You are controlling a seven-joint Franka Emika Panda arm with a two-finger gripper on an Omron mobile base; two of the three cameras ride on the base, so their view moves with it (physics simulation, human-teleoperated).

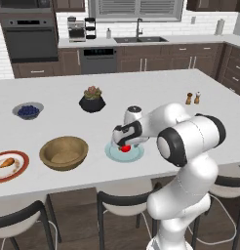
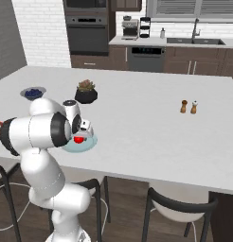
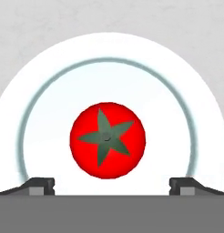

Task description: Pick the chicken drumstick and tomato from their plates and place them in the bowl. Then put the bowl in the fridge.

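The red tomato (image 3: 107,140) with its green star stem lies in the middle of the pale blue-teal plate (image 3: 50,91). My gripper (image 3: 112,184) hovers straight above it, open, its fingertips (image 3: 41,184) spread wider than the tomato. From the base the gripper (image 1: 125,143) hangs just over the tomato (image 1: 125,148) on its plate (image 1: 112,154). Left of it stands the empty wooden bowl (image 1: 64,152). The chicken drumstick (image 1: 5,163) rests on the red-rimmed plate (image 1: 17,171) at the far left. The fridge is out of view.
A grey bowl of blueberries (image 1: 28,111) and a black plant pot (image 1: 92,100) stand further back on the white island. Two small shakers (image 1: 192,98) sit to the right. Stools (image 1: 117,200) line the near edge of the island.
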